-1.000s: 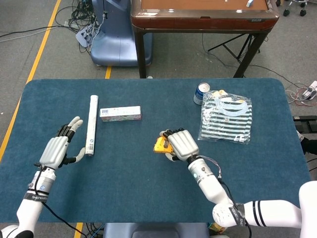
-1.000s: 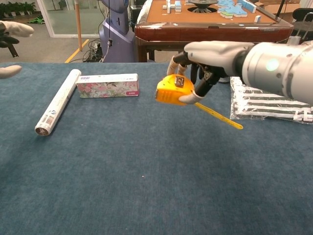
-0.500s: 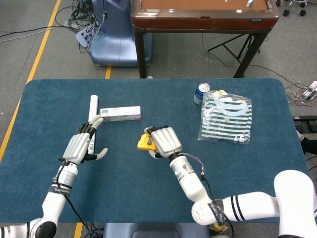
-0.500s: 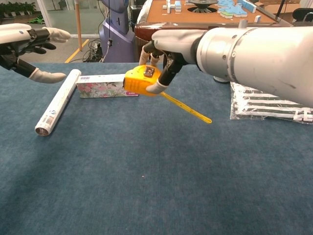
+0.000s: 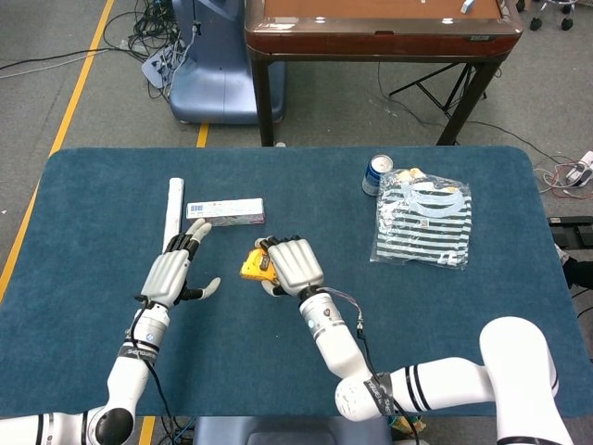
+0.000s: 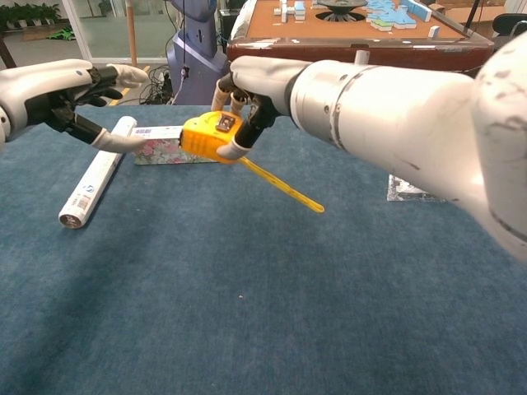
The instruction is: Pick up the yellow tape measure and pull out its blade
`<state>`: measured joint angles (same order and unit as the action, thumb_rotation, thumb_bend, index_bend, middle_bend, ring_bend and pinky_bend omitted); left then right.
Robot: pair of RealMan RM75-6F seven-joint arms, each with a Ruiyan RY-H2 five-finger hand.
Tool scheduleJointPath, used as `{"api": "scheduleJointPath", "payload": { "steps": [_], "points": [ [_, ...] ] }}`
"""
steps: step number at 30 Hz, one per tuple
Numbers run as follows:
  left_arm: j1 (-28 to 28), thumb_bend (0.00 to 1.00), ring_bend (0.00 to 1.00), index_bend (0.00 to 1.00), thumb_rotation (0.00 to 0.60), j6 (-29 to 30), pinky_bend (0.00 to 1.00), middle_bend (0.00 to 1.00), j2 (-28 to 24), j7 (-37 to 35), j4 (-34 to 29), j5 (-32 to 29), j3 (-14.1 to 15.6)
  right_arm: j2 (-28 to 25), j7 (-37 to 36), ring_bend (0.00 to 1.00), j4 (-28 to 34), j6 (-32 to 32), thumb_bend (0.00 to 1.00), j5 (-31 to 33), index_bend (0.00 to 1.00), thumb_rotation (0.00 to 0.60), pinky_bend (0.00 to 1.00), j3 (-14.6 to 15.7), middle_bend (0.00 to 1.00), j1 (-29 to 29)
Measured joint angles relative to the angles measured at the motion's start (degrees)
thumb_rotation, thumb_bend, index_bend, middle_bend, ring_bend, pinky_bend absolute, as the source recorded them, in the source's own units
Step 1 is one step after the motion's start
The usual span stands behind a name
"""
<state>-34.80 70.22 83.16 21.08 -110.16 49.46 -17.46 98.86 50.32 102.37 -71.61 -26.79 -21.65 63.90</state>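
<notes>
My right hand (image 5: 289,264) (image 6: 247,82) grips the yellow tape measure (image 5: 252,264) (image 6: 204,134) and holds it above the blue table. A short length of yellow blade (image 6: 280,186) sticks out of the case, slanting down to the right in the chest view. My left hand (image 5: 176,273) (image 6: 78,90) hangs in the air just left of the tape measure. Its fingers are spread and hold nothing. A small gap separates the two hands.
A white paper roll (image 5: 172,215) (image 6: 95,175) and a flowered box (image 5: 225,211) (image 6: 156,145) lie on the blue table (image 5: 445,315) behind the hands. A can (image 5: 376,173) and a bagged striped garment (image 5: 424,221) sit at the far right. A brown table (image 5: 380,28) stands beyond.
My right hand has carried the tape measure to the left. My left hand has moved right and slightly down, closing in on it. The blade's length looks the same.
</notes>
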Motion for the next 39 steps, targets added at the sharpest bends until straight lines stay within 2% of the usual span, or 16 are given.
{"api": "scheduleJointPath", "payload": {
  "steps": [23, 39],
  "points": [
    [-2.1, 0.27, 0.00, 0.00, 0.600, 2.3, 0.00, 0.00, 2.5, 0.9, -0.7, -3.2, -0.9, 6.4, -2.5, 0.36, -6.6, -1.1, 0.61, -1.3, 0.43, 0.600, 0.29, -1.3, 0.46, 2.5],
    [-3.2, 0.27, 0.00, 0.00, 0.600, 2.1, 0.00, 0.00, 3.2, 1.0, 0.6, -5.2, -1.1, 7.4, -3.8, 0.36, -7.1, 0.0, 0.61, -2.2, 0.43, 0.600, 0.29, -2.0, 0.46, 2.5]
  ]
}}
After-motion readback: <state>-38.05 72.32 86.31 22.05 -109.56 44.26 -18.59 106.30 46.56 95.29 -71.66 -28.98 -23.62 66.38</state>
